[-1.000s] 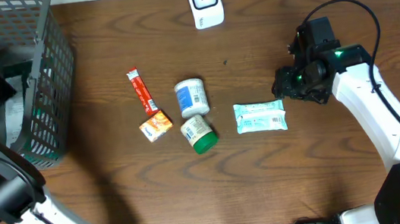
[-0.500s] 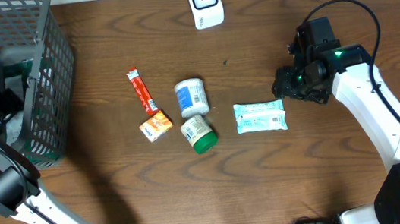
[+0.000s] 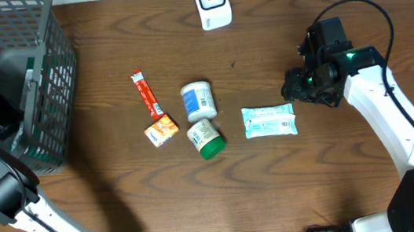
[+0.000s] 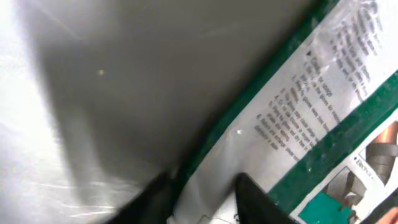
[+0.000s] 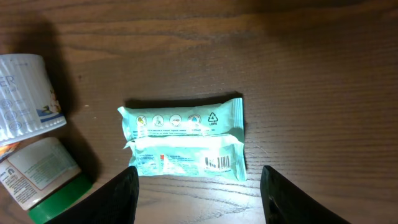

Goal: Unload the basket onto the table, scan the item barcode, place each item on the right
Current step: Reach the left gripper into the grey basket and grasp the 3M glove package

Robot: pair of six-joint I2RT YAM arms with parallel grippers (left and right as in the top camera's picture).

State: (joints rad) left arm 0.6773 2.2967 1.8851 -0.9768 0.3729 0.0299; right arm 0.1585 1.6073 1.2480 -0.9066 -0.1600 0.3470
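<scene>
Black and hanging low, the right gripper (image 5: 200, 180) has its jaws partly open with nothing between them. Just under it a pale green snack bar packet (image 5: 183, 146) lies flat on the brown wooden table (image 5: 311, 93), and its barcode (image 5: 217, 163) faces up near the packet's right end.

Toward the table's middle, left of that packet, a white tub (image 3: 198, 100) lies on its side. A jar (image 3: 206, 138) with a green lid lies just beside it. Further left are a small orange box (image 3: 160, 129) and a thin red sachet (image 3: 146, 95), close together. A white scanner (image 3: 211, 3) stands at the far edge of the table, about midway along it.

The left gripper (image 4: 205, 183) is down inside a dark mesh basket (image 3: 50, 64) at the table's left edge. Its two fingers sit either side of a white and green printed packet (image 4: 323, 106). I cannot tell whether they are pinching it.
</scene>
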